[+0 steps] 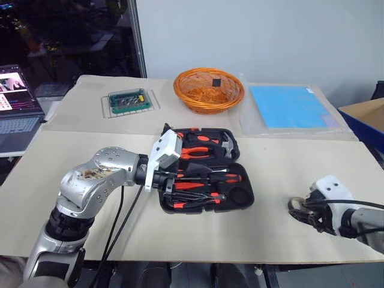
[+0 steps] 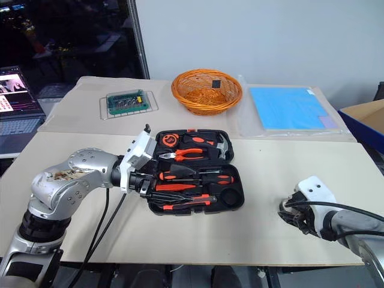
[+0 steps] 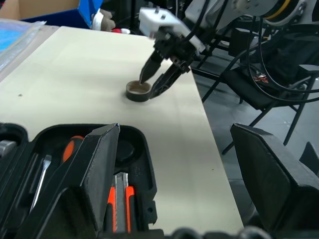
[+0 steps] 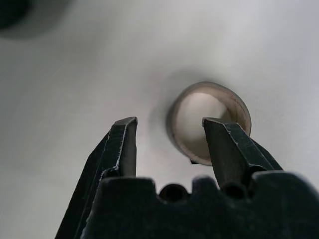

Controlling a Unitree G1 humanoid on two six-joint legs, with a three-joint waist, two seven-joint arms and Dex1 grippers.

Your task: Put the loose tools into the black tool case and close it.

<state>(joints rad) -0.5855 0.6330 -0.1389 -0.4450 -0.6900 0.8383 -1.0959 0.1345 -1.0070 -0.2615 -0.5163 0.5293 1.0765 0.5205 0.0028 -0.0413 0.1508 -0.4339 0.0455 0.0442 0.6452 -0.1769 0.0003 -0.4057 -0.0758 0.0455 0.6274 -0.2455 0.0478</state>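
Observation:
The black tool case (image 1: 242, 195) lies open in the middle of the table. Screwdrivers with black-and-orange handles (image 1: 207, 177) and a utility knife (image 3: 119, 199) rest in its near half; pliers (image 1: 201, 153) and a hammer (image 1: 227, 144) sit in the far half. My left gripper (image 1: 167, 183) hovers open over the case's left end with nothing between its fingers. At the front right, my right gripper (image 3: 151, 84) points down at a small brown ring (image 3: 133, 94) on the table. Its fingers are apart at the ring's wall, one tip over the hole.
An orange wicker basket (image 1: 209, 90) stands behind the case. A green circuit board on a wire rack (image 1: 129, 101) is at the back left, a blue sheet in plastic (image 1: 288, 107) at the back right. A laptop (image 1: 15, 102) and a blue box (image 1: 369, 123) flank the table.

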